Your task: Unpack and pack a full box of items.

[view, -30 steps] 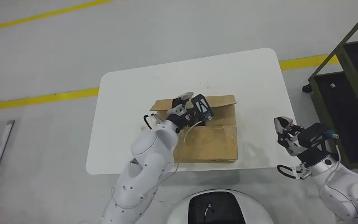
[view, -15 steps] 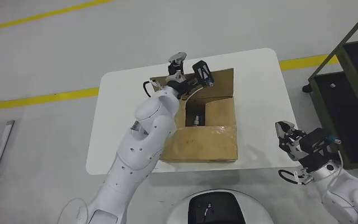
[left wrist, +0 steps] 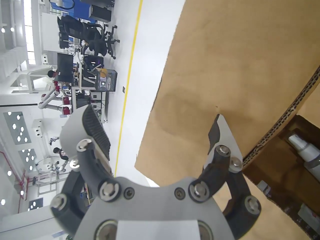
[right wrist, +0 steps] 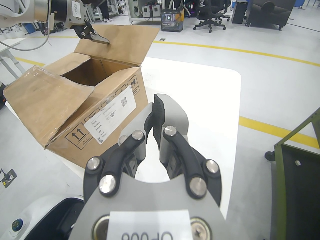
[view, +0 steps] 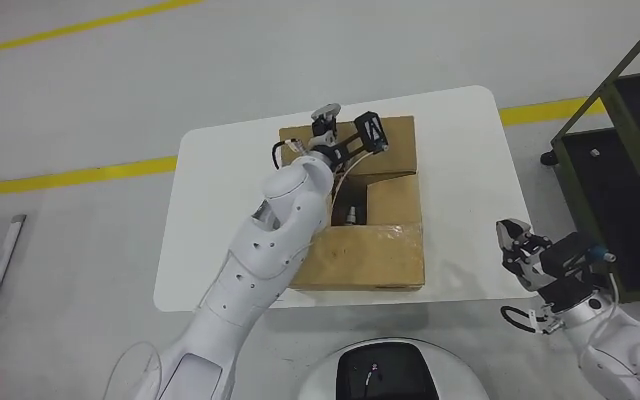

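Note:
A brown cardboard box (view: 370, 235) stands in the middle of the white table (view: 220, 220). Its far flap (view: 392, 133) is folded up and back, and the near flap (view: 365, 255) still covers the front half. Inside the opening lies a small white bottle (view: 351, 213), also seen as a white bottle (left wrist: 303, 151) in the left wrist view. My left gripper (view: 327, 115) is open at the far flap (left wrist: 237, 63), with one fingertip (left wrist: 221, 128) against the cardboard. My right gripper (right wrist: 153, 116) is shut and holds nothing, off the table's near right corner (view: 520, 250).
A dark green cart (view: 600, 170) stands right of the table. Yellow floor lines (view: 90, 175) run behind it. A white label (right wrist: 110, 113) is stuck on the box side facing my right arm. Table space lies left and right of the box.
My left gripper swung the far flap up and back from over the box to the far edge, exposing the inside. My right gripper barely moved.

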{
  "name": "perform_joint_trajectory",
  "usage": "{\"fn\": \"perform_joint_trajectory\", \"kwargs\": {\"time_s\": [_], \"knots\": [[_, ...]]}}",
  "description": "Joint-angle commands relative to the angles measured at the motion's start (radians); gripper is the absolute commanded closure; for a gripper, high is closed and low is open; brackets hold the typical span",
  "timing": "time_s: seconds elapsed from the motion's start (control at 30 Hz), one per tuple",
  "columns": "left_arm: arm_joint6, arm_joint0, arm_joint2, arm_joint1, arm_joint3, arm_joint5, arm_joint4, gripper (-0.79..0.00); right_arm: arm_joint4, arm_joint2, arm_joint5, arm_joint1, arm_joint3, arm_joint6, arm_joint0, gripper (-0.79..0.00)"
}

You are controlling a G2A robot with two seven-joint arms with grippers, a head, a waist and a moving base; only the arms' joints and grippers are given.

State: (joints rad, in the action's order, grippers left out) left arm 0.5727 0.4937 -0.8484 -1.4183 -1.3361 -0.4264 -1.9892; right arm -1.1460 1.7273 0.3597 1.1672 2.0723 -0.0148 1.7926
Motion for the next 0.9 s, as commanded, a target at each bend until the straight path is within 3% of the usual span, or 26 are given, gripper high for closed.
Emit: {"fn": "perform_joint_trajectory", "kwargs": {"time_s": [0.0, 0.13, 0.3, 0.4, 0.63, 0.7, 0.87], "knots": [[0.002, -0.004, 0.006, -0.005, 0.01, 0.0, -0.003, -0.785, 0.0, -0.003, 0.002, 0.0, 0.0, 0.0, 0.0, 0.0], [-0.001, -0.012, 0.011, -0.013, 0.025, 0.002, -0.007, -0.785, -0.004, -0.007, 0.004, 0.0, 0.002, -0.001, -0.002, 0.0], [-0.028, 0.005, -0.016, -0.014, -0.021, -0.003, 0.02, -0.785, 0.022, -0.001, 0.006, 0.001, 0.007, -0.006, -0.004, 0.0], [-0.053, 0.052, -0.068, -0.006, -0.074, -0.012, 0.089, -0.785, 0.232, 0.002, 0.031, 0.005, -0.003, 0.002, -0.006, 0.0], [-0.068, 0.258, -0.225, 0.032, -0.304, -0.047, 0.177, -0.785, 0.471, 0.051, 0.144, -0.002, -0.02, 0.091, -0.038, 0.0], [-0.029, 0.322, -0.257, 0.044, -0.372, -0.1, 0.168, -0.785, 0.537, 0.055, 0.181, -0.005, -0.027, 0.128, -0.053, 0.0], [-0.017, 0.489, -0.374, 0.067, -0.531, -0.163, 0.293, -0.785, 0.563, 0.04, 0.296, -0.018, -0.036, 0.266, -0.106, 0.0]]}}
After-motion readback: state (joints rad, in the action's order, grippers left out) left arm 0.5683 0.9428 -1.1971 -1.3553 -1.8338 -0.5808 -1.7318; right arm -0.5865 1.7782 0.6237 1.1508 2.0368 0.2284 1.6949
